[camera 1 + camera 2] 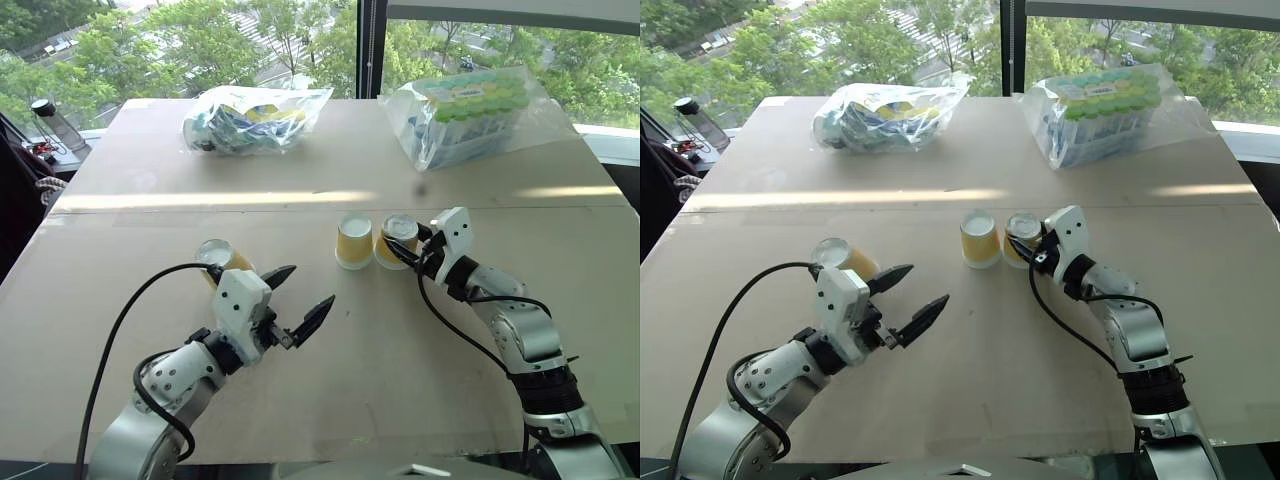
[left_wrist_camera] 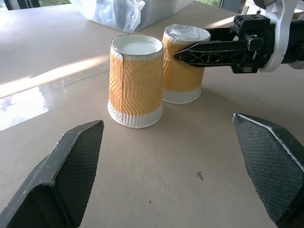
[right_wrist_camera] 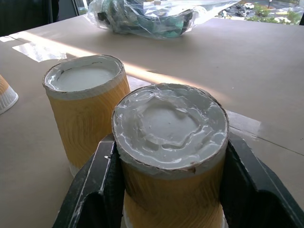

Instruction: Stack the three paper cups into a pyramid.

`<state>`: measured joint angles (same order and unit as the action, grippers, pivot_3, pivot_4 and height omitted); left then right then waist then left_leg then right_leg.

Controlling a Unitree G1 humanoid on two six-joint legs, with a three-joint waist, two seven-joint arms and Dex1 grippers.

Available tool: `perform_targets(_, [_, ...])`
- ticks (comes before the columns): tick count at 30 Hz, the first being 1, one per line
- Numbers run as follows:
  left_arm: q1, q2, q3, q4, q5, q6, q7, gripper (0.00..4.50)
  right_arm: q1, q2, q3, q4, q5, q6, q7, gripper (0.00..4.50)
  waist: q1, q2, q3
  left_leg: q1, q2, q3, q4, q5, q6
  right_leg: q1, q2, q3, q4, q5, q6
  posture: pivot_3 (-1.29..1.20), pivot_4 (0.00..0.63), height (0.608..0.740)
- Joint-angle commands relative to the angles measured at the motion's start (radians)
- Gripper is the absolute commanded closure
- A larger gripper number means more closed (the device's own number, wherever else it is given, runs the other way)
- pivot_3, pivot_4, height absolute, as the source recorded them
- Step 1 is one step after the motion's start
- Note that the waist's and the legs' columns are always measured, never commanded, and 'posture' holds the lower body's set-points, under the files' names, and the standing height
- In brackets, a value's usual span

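Building the base: right tool (image 1: 402, 248) clamped on a cup (image 1: 397, 240) beside the middle cup (image 1: 354, 242), left tool (image 1: 300, 300) apart; next, release.

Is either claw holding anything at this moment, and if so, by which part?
The right claw grips one paper cup, standing upside down, by its yellow side wall just under the upturned base. The left claw is open and holds nothing.

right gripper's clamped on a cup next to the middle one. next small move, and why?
Probably open the right gripper and back off: its cup already stands upside down beside the second cup, making the base. The third cup stands upside down by the open left gripper, next to fetch.
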<state>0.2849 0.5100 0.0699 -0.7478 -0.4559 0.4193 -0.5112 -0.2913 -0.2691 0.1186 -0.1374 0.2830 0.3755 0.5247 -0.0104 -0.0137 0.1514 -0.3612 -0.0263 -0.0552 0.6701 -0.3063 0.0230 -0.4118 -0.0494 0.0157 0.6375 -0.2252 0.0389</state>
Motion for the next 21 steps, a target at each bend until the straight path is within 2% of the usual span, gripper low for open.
perform_targets(1, [-0.004,-0.009,0.001,-0.042,0.006,-0.03,0.007,0.0,-0.001,-0.008,0.002,-0.013,0.005,0.021,0.016,2.15,0.0,0.0,0.0,0.0,0.0,0.0,0.0,0.0,0.0,0.0,0.0,0.0,0.0,0.0,0.0,0.0,0.15,0.74])
perform_targets(2, [-0.004,-0.011,0.0,-0.041,0.008,-0.032,0.008,0.0,0.0,-0.009,-0.002,-0.015,0.007,0.025,0.015,1.65,0.0,0.0,0.0,0.0,0.0,0.0,0.0,0.0,0.0,0.0,0.0,0.0,0.0,0.0,0.0,0.0,0.15,0.74])
perform_targets(3, [-0.002,-0.014,0.0,-0.041,0.009,-0.037,0.009,0.0,0.001,-0.011,-0.007,-0.017,0.009,0.028,0.016,1.43,0.0,0.0,0.0,0.0,0.0,0.0,0.0,0.0,0.0,0.0,0.0,0.0,0.0,0.0,0.0,0.0,0.15,0.74])
perform_targets(5, [0.005,-0.021,-0.001,-0.043,0.014,-0.05,0.014,0.0,0.005,-0.02,-0.012,-0.023,0.012,0.033,0.023,0.37,0.0,0.0,0.0,0.0,0.0,0.0,0.0,0.0,0.0,0.0,0.0,0.0,0.0,0.0,0.0,0.0,0.15,0.74])
perform_targets(6, [0.017,-0.026,-0.006,-0.05,0.021,-0.057,0.018,0.0,0.01,-0.025,-0.018,-0.029,0.016,0.037,0.028,0.02,-0.001,0.0,0.0,0.0,0.0,0.0,0.0,0.0,0.0,0.0,0.0,0.0,0.0,0.0,0.0,0.0,0.15,0.74])
perform_targets(8, [0.07,-0.044,-0.02,-0.068,0.068,-0.099,0.038,0.0,0.035,-0.059,-0.029,-0.056,0.034,0.056,0.062,0.02,-0.001,0.0,0.0,0.0,0.0,0.0,0.0,0.0,0.0,0.0,0.0,0.0,0.0,0.0,0.0,0.0,0.15,0.74])
perform_targets(10, [0.12,-0.11,0.007,-0.084,0.091,-0.144,0.101,0.0,0.075,-0.1,-0.049,-0.095,0.067,0.074,0.1,0.02,0.0,0.0,0.0,-0.001,0.0,0.0,0.0,0.0,0.0,0.0,-0.001,0.0,-0.001,0.0,0.0,0.0,0.15,0.74])
perform_targets(12, [0.186,-0.191,0.048,-0.097,0.15,-0.22,0.177,0.0,0.151,-0.17,-0.079,-0.152,0.099,0.088,0.15,0.02,0.006,0.0,0.0,-0.002,0.0,0.0,0.0,-0.001,0.001,0.0,-0.002,-0.001,-0.005,0.0,0.0,0.0,0.15,0.74])
perform_targets(15, [0.291,-0.249,0.046,-0.097,0.265,-0.326,0.226,0.0,0.266,-0.263,-0.122,-0.21,0.119,0.055,0.225,0.02,0.013,0.0,0.0,-0.004,0.0,0.0,-0.001,-0.002,0.003,0.0,-0.003,-0.002,-0.008,0.0,0.0,0.0,0.15,0.74])
perform_targets(18, [0.365,-0.338,0.05,-0.059,0.348,-0.395,0.32,0.0,0.397,-0.339,-0.192,-0.267,0.198,-0.11,0.432,0.02,0.022,0.001,0.0,-0.004,0.0,0.001,-0.001,-0.004,0.006,0.001,-0.003,-0.002,-0.01,0.0,0.001,0.0,0.15,0.74])
perform_targets(21, [0.343,-0.396,0.092,-0.01,0.358,-0.392,0.382,0.0,0.434,-0.358,-0.231,-0.309,0.268,-0.155,0.505,0.02,0.022,0.0,0.001,-0.002,0.002,0.002,0.0,-0.004,0.008,0.003,-0.001,-0.002,-0.011,0.0,0.001,0.0,0.15,0.74])
